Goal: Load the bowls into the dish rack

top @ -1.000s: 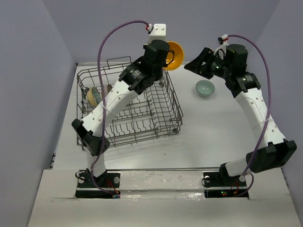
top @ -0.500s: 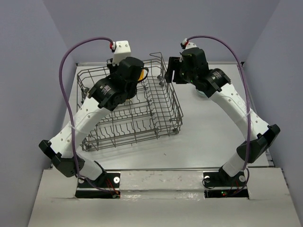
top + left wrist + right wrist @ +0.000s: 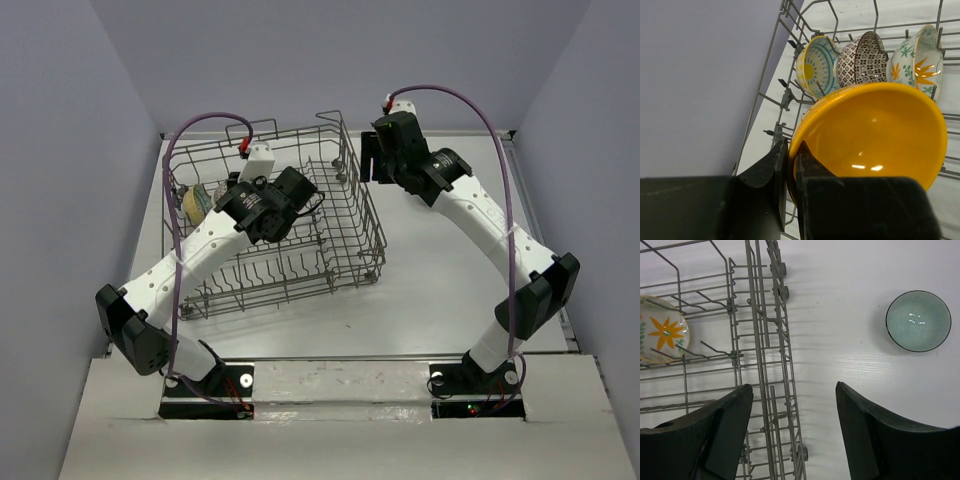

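My left gripper (image 3: 791, 156) is shut on the rim of the plain orange-yellow bowl (image 3: 875, 132) and holds it tilted above the dish rack (image 3: 345, 235), in front of three bowls standing on edge between the tines: the yellow floral one (image 3: 812, 67), the brown-speckled one (image 3: 862, 57) and the leaf-pattern one (image 3: 917, 62). In the top view this gripper (image 3: 300, 205) is over the rack's left-centre. My right gripper (image 3: 795, 395) is open and empty above the rack's right wall (image 3: 765, 340). The pale teal bowl (image 3: 918, 321) sits upright on the table to the right, apart from the rack.
The rack's raised wire sides and upright tines (image 3: 790, 95) are below the left gripper. The purple wall (image 3: 700, 75) stands close behind the rack's left side. The right arm (image 3: 470, 215) hides the teal bowl in the top view. The leaf-pattern bowl also shows in the right wrist view (image 3: 660, 330).
The left arm swung the orange-yellow bowl from beyond the rack's far right corner leftward and down to above the rack. The right gripper turned and moved down near the rack's right wall.
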Tool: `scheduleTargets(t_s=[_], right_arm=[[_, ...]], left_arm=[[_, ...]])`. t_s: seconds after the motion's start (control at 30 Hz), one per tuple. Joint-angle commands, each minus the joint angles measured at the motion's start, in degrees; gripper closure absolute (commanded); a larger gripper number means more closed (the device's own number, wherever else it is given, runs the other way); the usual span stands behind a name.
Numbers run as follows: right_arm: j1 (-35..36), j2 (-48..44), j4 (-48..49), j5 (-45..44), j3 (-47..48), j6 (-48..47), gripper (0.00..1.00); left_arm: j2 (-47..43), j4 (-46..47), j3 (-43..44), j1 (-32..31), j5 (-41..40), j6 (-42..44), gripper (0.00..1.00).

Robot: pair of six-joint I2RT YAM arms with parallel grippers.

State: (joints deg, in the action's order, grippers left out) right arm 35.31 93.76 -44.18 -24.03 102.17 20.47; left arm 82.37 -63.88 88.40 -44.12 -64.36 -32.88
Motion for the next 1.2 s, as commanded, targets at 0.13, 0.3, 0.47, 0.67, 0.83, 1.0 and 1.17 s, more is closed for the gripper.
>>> scheduleTargets(t_s=[0.13, 0.3, 0.47, 0.67, 0.83, 1.0, 1.17], right_arm=[[0.29, 6.00, 2.53, 2.58, 3.91, -3.68, 0.27], [0.29, 6.79, 3.05, 8.11, 2.07, -3.42, 0.27], [0.29, 7.84, 1.56, 7.60, 0.75, -3.59, 0.29], [0.29, 7.76, 0.24, 6.89, -0.92, -2.89, 0.41], [0.29, 8.11, -0.64, 7.68, -2.06, -3.07, 0.51], [0.29, 7.58, -0.82, 7.95, -2.77, -2.80, 0.79], [0.29, 7.58, -0.73, 8.04, -2.77, -0.79, 0.99]], left_arm=[[-4.41, -0.72, -2.18, 0.44, -3.58, -4.29, 1.00], [-5.99, -0.72, -3.58, 0.61, -3.58, -4.47, 1.00], [-6.43, -0.64, -4.55, 0.61, -3.23, -4.91, 1.00], [-6.43, -0.20, -4.99, 0.70, -3.41, -4.73, 1.00], [-6.69, 0.77, -5.17, 0.70, -3.41, -3.86, 1.00], [-6.69, 1.74, -5.69, 0.70, -3.14, -3.15, 1.00], [-6.87, 2.53, -5.96, 0.79, -3.14, -2.80, 1.00]])
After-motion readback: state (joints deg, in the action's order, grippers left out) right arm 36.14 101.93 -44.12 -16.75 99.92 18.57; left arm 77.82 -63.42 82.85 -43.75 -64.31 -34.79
